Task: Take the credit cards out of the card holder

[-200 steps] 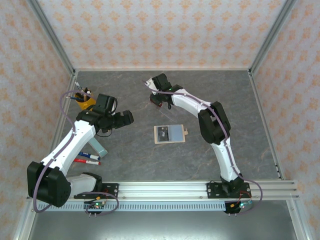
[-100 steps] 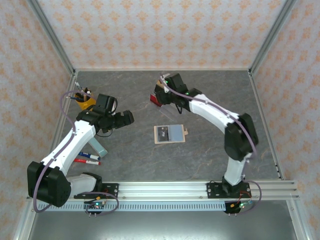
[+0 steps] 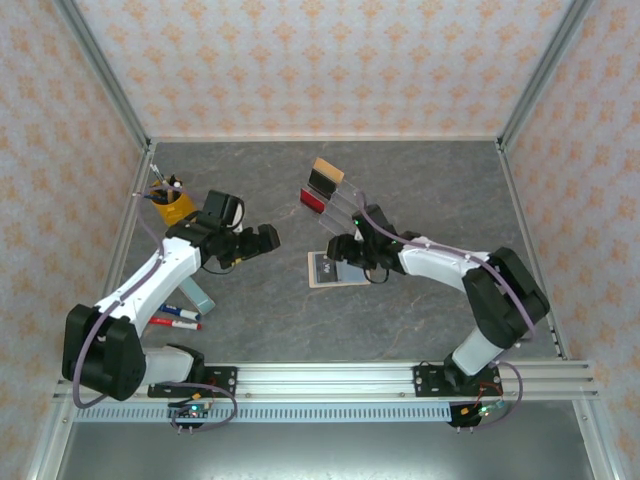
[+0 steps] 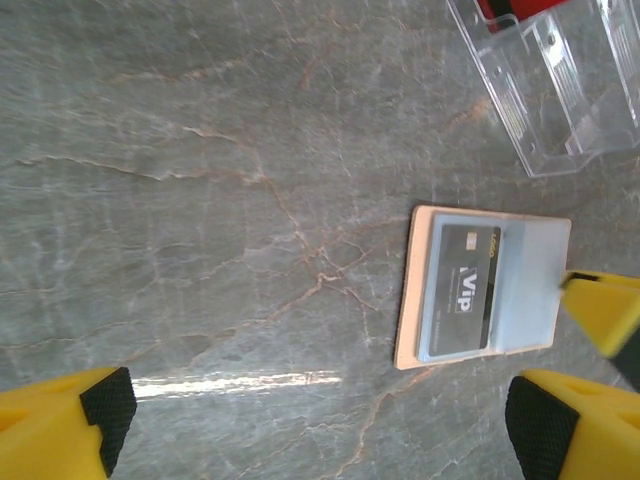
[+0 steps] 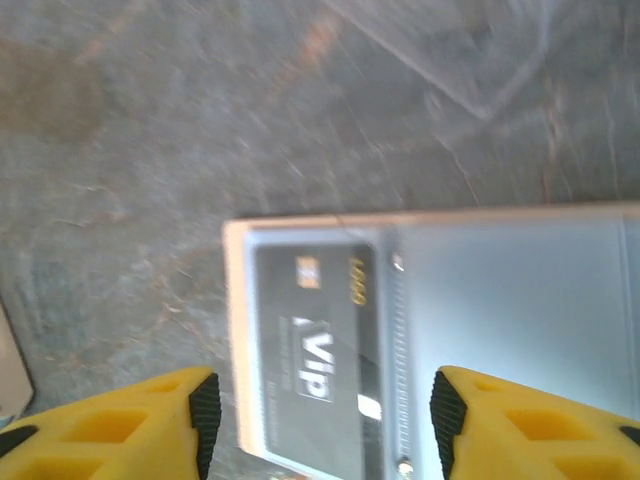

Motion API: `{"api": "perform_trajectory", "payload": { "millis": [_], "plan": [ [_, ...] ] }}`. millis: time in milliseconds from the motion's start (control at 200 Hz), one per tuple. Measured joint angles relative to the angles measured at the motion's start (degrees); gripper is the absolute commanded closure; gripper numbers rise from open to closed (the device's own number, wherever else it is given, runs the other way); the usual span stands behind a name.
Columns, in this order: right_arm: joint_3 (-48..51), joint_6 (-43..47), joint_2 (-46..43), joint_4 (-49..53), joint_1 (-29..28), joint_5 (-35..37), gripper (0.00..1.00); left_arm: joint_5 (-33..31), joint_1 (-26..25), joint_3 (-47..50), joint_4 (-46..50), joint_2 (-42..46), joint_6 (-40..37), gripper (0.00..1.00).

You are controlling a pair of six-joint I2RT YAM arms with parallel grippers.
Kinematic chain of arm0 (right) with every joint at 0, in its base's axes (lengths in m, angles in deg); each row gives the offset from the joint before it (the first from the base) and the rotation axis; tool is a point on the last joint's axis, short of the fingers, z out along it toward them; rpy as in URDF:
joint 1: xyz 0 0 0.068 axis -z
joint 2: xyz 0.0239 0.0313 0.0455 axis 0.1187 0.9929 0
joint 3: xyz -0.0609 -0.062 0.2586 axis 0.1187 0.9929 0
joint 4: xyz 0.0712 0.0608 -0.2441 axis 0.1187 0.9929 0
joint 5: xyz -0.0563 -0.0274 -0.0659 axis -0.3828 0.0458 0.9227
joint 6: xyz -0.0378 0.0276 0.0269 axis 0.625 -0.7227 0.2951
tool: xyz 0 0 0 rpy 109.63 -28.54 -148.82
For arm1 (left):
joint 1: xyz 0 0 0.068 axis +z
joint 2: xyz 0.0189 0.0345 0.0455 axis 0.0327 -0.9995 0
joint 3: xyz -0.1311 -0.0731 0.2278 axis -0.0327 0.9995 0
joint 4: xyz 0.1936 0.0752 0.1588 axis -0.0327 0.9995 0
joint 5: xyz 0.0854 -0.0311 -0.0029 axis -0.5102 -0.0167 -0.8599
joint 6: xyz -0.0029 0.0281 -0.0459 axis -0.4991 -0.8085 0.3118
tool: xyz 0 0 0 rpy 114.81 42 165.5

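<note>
Reading "Vip": dark card point(image 4: 462, 292) in card holder point(image 4: 531, 282).

Card holder point(image 4: 528, 285): tan bifold, lies open and flat on the tabletop point(image 3: 250, 300), centre of the top view, grey-blue lining facing up. Dark grey-black card point(image 4: 458, 292), white "Vip" print, sits tucked in its left pocket. Red card, black card and tan card point(image 3: 323, 175) sit one behind another in the clear stand point(image 3: 335, 195), upper centre, apart from the holder.
</note>
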Motion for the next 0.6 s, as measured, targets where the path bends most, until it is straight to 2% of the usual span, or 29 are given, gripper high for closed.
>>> {"api": "perform_trajectory", "payload": {
  "millis": [110, 320, 455, 601],
  "plan": [
    [1.2, -3.6, 2.1, -3.0, 0.0, -2.0, 0.55, 1.0, -1.9, 0.4, -2.3, -1.9, 1.2, 0.09],
    [1.1, -6.5, 4.8, -6.6, 0.0, -3.3, 0.62, 2.8, -6.5, 0.5, -7.1, -6.7, 3.6, 0.19],
    [0.9, -7.0, 5.9, -6.7, 0.0, -3.2, 0.64, 4.2, -8.7, 0.4, -10.3, -10.6, 5.5, 0.35],
    [0.9, -7.1, 6.0, -6.7, 0.0, -2.9, 0.67, 5.6, -10.5, -0.4, -13.4, -15.6, 6.8, 0.56]
  ]
}}
